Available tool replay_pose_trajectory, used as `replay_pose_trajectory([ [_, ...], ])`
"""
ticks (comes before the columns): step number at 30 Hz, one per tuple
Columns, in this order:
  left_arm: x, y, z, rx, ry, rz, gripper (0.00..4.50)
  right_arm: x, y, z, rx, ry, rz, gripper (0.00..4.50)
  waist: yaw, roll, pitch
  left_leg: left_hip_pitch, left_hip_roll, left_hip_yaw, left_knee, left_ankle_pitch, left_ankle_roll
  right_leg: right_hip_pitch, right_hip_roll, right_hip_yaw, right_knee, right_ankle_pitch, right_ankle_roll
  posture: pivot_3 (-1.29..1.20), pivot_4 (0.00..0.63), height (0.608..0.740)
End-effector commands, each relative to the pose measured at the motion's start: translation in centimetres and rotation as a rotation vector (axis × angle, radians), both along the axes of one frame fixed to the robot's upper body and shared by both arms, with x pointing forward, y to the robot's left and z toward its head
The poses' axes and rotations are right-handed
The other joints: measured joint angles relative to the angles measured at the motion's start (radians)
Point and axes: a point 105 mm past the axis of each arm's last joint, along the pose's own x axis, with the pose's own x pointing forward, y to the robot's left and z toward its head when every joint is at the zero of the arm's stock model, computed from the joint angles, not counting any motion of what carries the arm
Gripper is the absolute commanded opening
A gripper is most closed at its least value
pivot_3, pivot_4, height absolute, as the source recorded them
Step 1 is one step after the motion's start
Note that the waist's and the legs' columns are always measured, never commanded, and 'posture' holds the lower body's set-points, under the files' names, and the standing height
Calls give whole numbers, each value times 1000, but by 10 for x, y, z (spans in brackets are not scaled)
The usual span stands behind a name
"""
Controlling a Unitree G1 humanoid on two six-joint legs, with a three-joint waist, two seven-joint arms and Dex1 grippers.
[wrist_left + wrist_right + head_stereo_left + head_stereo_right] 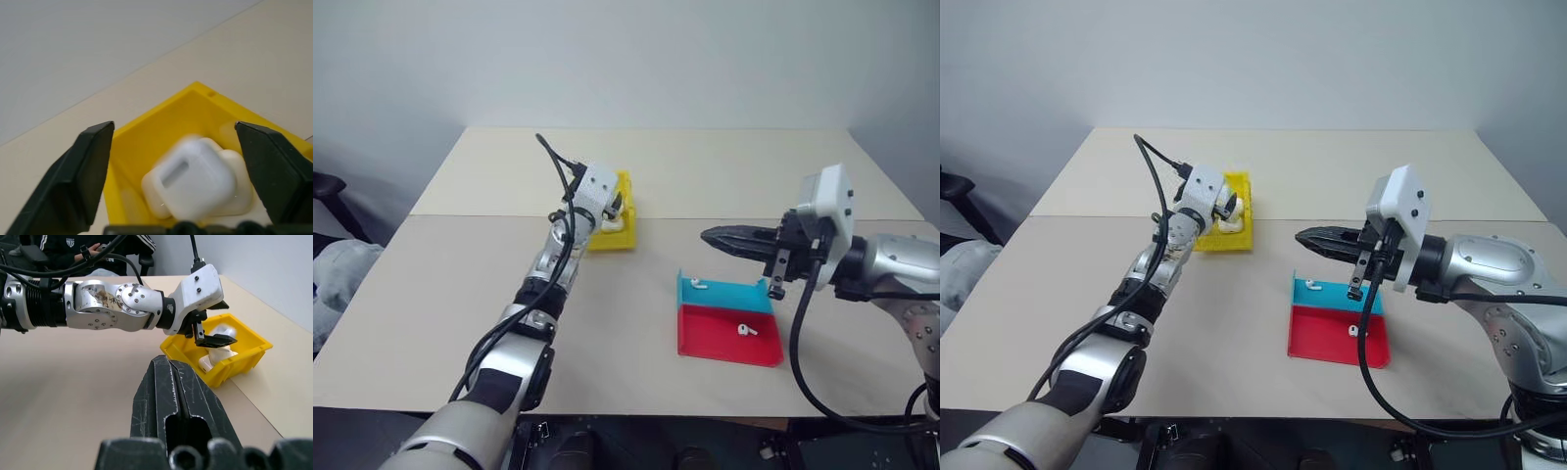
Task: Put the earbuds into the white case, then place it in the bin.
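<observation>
My left gripper (pixel 172 128) hangs open over the yellow bin (pixel 625 223) at mid table. A white case (pixel 195 183) shows blurred between its spread fingers, touching neither, right above the other white cases (pixel 213 360) lying in the bin. My right gripper (pixel 710 236) is shut on nothing and points left, level, above the table to the right of the bin. Below it, one earbud (pixel 698 286) lies on the blue half of a flat tray and a second earbud (pixel 746 330) on the red half.
The blue-and-red tray (pixel 720 343) sits near the table's front right. A seam (pixel 460 216) runs across the beige tabletop under the bin. A seated person in a dark jacket (pixel 83 249) is beyond the table's left side.
</observation>
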Motion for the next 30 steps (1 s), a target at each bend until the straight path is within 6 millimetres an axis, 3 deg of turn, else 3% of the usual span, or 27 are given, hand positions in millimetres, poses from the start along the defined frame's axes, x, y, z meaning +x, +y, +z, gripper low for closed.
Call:
replay_pose_trajectory([
  [1, -1, -3, 24, -24, -78, -2, 4476, -3, -2, 7, -15, -44, -22, 0, -1, 0, 0, 0, 0, 0, 0, 0, 0, 0, 0, 0, 0, 0, 0, 0, 150, 740],
  [5, -13, -2, 42, -87, -143, -68, 4476, -3, -5, 1, -40, -35, -26, 0, -3, 0, 0, 0, 0, 0, 0, 0, 0, 0, 0, 0, 0, 0, 0, 0, 150, 740],
  [8, -34, 1, 47, -203, -103, -243, 4476, -4, -11, -6, -85, -24, -35, 0, -5, 0, 0, 0, 0, 0, 0, 3, -4, 0, 0, 0, 1, 0, 0, 0, 150, 740],
  [12, -77, 14, 35, -165, -50, -517, 4476, -8, -29, -14, -168, -15, -39, 0, -19, 1, 0, 0, 1, 1, -1, 4, -7, 0, 0, 1, 1, 0, 0, 0, 150, 740],
  [18, -143, 47, 13, -59, 66, -722, 4476, -13, -68, -23, -342, -88, -26, 0, -21, 1, 0, 2, 1, 0, 1, 0, 0, 2, 0, 1, -1, 0, 0, 0, 150, 740],
  [22, -180, 71, 2, 2, 164, -780, 4476, -14, -95, -26, -430, -109, -21, 0, -22, 1, 0, 5, 1, 1, 0, 0, 1, 4, 0, 2, -1, 0, 0, 0, 150, 740],
  [27, -204, 92, -9, 40, 269, -758, 4476, -8, -118, -27, -516, -114, -53, 0, -22, 2, -1, 8, 2, 3, -1, -1, 1, 5, 0, 4, 0, 0, 0, 0, 150, 740],
  [30, -213, 95, -10, 57, 271, -751, 4476, -8, -123, -30, -526, -109, -55, 0, -21, 2, -1, 8, 3, 4, -2, -1, 1, 5, 0, 4, -1, 0, 0, 0, 150, 740],
])
